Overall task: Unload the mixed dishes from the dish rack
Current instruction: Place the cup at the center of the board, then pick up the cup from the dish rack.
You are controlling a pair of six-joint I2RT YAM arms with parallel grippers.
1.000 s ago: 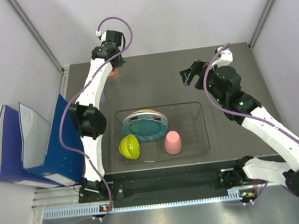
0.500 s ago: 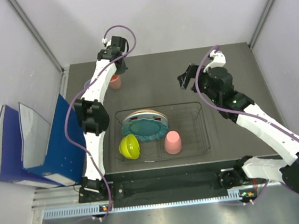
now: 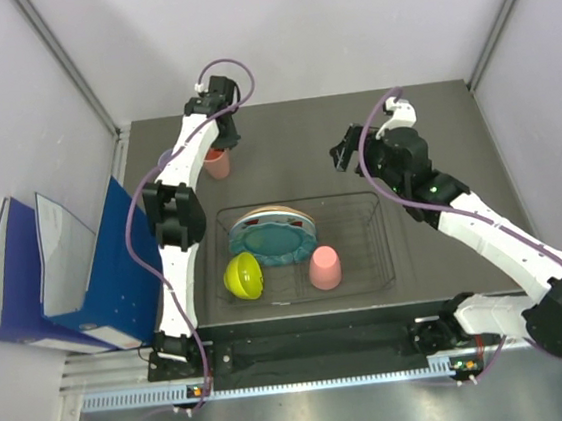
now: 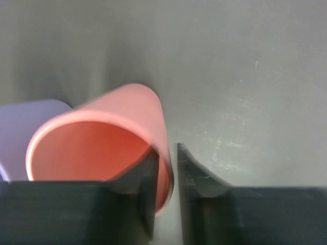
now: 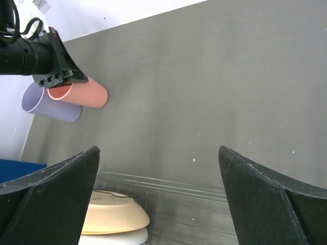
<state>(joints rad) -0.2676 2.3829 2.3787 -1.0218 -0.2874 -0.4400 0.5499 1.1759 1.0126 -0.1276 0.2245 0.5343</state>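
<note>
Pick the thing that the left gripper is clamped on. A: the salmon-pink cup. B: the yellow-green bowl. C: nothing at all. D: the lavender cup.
A: in the left wrist view the left gripper has one finger inside and one outside the wall of the salmon-pink cup, while the lavender cup only stands beside it.
</note>
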